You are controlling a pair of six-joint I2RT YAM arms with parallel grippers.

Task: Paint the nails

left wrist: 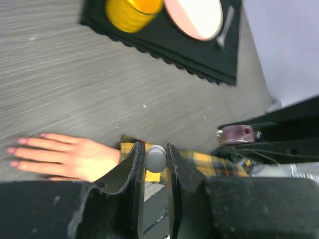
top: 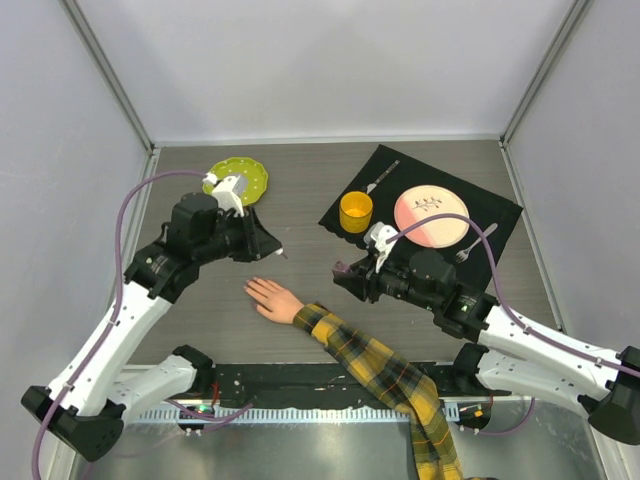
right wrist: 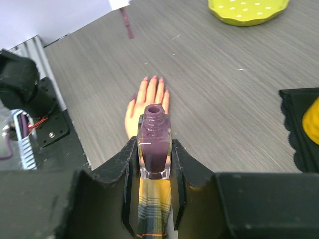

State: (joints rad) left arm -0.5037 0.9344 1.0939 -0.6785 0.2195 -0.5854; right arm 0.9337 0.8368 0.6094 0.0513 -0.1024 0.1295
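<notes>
Top external view: a mannequin hand (top: 270, 298) is laid palm down on the grey table (top: 300, 200), between the two arms, and is joined to a yellow-and-black plaid sleeve (top: 385, 375) that runs to the near edge.

- The nails (top: 250, 288) are found at the fingertips, pointed toward the left arm; a pinkish tint is seen on them in the left wrist view.
- Left gripper (left wrist: 155, 149): clamped on a round pale cap (left wrist: 155, 160), from which a thin dark brush (right wrist: 127, 22) is carried. The brush is held beyond the fingertips, apart from the nails.
- Right gripper (right wrist: 154, 145): clamped on an uncapped polish bottle (right wrist: 153, 127) of dark purple, kept nearly on its side above the sleeve, just behind the hand.
- Far right: a black mat (top: 495, 212) on which a yellow cup (top: 356, 211), a pink plate (top: 431, 216) and a fork and a knife are set.
- Far left: a yellow-green plate (top: 250, 175).
</notes>
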